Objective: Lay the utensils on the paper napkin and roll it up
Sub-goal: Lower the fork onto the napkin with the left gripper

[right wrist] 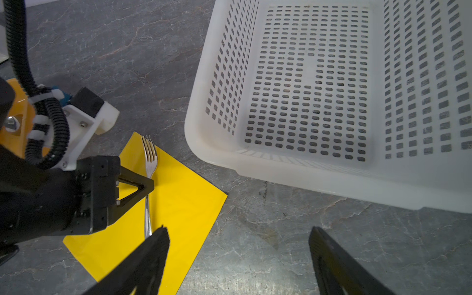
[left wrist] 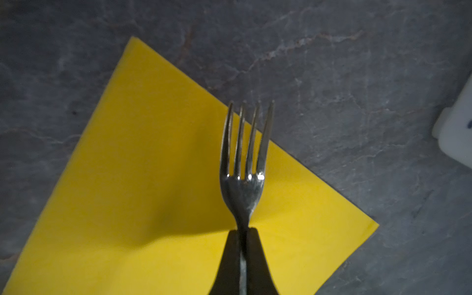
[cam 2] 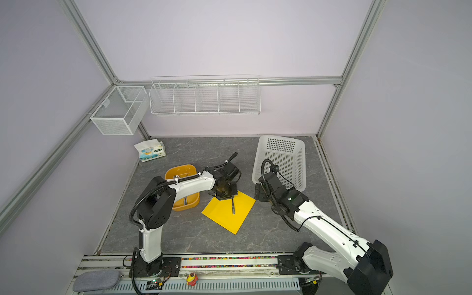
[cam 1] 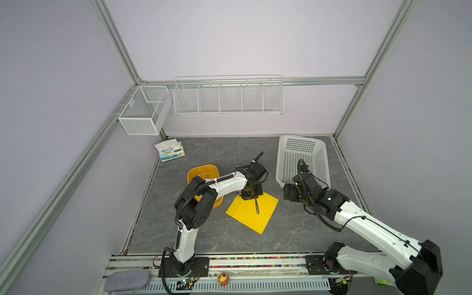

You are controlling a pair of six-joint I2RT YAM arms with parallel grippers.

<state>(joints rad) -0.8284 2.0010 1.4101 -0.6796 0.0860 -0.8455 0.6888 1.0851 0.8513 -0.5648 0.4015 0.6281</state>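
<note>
Yellow paper napkin (cam 1: 251,217): lies flat and unrolled at the middle of the counter (cam 1: 204,229), set diamond-wise.
Fork (left wrist: 242,166): silver, four tines. It is held over the 12 o'clock part of the napkin. In the left wrist view the tine tips reach past one napkin edge, over bare counter. In both top views the handle runs from the grip toward 6 o'clock. I cannot tell whether the metal touches the paper.
Left hand (left wrist: 244,231): my fingers are pressed together on the neck of the fork, just behind the tines. The hand comes in over the napkin's 12 o'clock corner.
Right hand (right wrist: 238,229): my fingers stand wide apart with nothing between them. The hand hangs over bare counter at 3 o'clock from the napkin, between it and the basket.
Second utensil (cam 2: 186,200): a silver piece lying in the orange-yellow tray (cam 2: 185,207), at 9 o'clock from the napkin. My left arm hides most of it, so I cannot tell what kind it is.
White basket (cam 1: 293,143): perforated plastic, at 1 o'clock from the napkin and apart from it.
Tissue pack (cam 1: 169,150): white and blue, in the counter's 11 o'clock corner, well apart from the napkin.
</note>
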